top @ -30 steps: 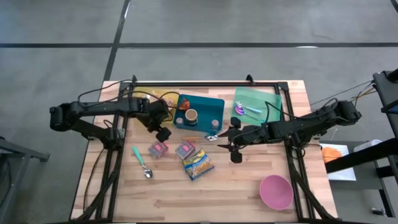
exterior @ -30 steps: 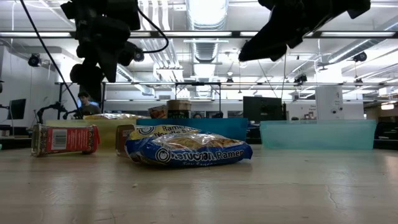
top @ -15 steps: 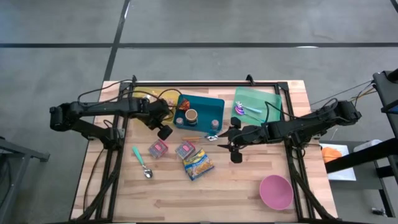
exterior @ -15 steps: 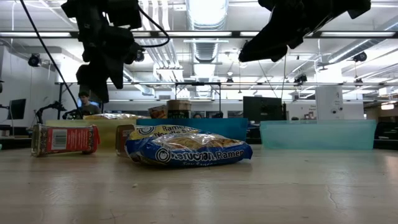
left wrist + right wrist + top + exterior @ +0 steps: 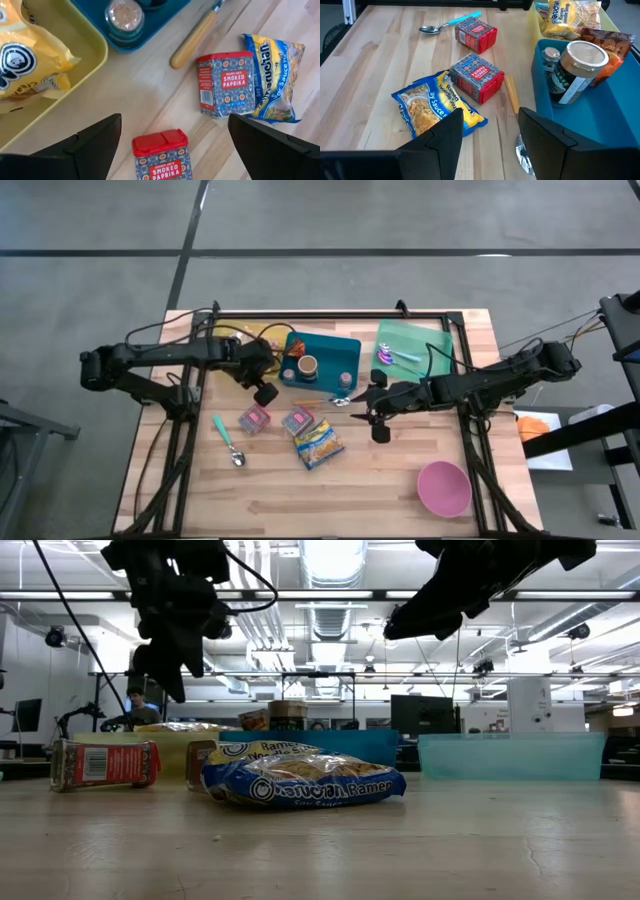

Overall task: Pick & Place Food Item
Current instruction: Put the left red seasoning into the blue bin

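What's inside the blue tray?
The blue tray holds a tan-lidded jar, two smaller bottles and an orange-brown packet behind. The jar hides whatever sits behind it.

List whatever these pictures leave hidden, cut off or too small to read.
- Purple items in the green tray, high view: too small to identify.
- Lower paprika tin, left wrist view: cut off by the picture's edge.
- Second red paprika tin, low view: mostly hidden behind the blue ramen packet.
- Metal spoon bowl, right wrist view: partly hidden by a dark finger.
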`<act>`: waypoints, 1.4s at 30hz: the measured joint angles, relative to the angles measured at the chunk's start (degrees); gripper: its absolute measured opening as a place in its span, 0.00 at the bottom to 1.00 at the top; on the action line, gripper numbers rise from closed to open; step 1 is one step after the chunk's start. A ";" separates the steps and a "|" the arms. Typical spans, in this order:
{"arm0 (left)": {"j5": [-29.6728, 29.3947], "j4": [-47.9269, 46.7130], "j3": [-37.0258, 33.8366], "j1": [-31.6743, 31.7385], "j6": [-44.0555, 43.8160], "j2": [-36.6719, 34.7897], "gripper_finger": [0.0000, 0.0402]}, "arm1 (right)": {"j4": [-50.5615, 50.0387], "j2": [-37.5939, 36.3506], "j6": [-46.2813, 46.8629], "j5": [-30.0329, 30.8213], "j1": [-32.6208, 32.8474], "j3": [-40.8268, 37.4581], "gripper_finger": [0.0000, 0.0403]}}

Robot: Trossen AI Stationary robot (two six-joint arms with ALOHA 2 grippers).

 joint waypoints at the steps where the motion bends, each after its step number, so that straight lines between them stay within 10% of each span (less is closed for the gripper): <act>1: -0.03 0.36 0.00 0.00 0.00 0.00 0.93 | 0.00 0.00 0.00 0.00 0.02 0.00 0.47; 28: 6.83 -2.12 -4.04 -4.48 -6.47 0.02 0.93 | -0.17 0.00 0.42 -0.18 0.00 0.00 0.47; 42: -10.41 -7.45 -4.02 -19.63 -20.25 0.32 0.93 | -0.04 0.00 0.42 -0.20 0.00 0.01 0.47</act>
